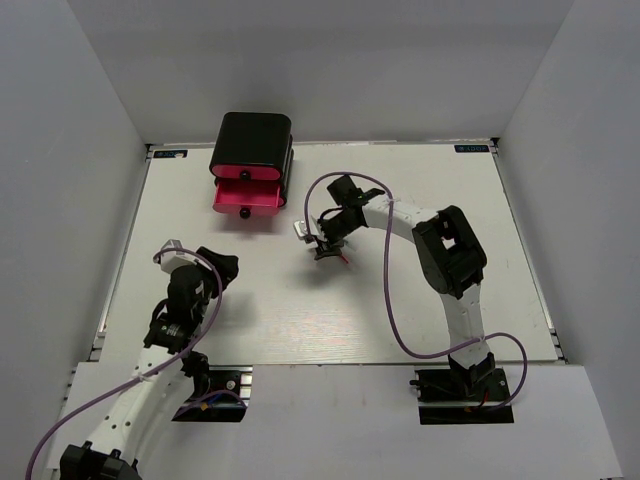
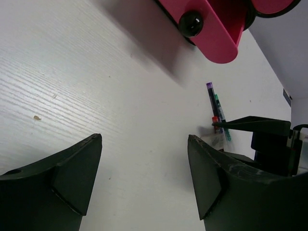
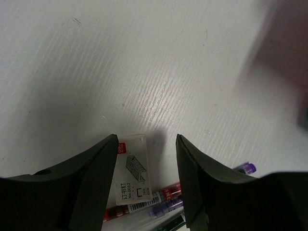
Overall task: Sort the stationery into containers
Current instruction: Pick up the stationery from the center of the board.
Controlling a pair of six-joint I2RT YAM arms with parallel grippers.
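The right gripper [image 3: 146, 144] hangs with jaws released over the stationery at mid-table [image 1: 400, 320]. A small white staple box [image 3: 131, 173] lies between its fingers, ungripped, with a red pen touching it and purple and green pens [image 3: 163, 197] just beyond. The left gripper [image 2: 144, 139], near-left, is also spread and holds nothing, and it faces the black cabinet [image 1: 252, 140] at the far left, whose pink drawer [image 1: 245, 200] is pulled out.
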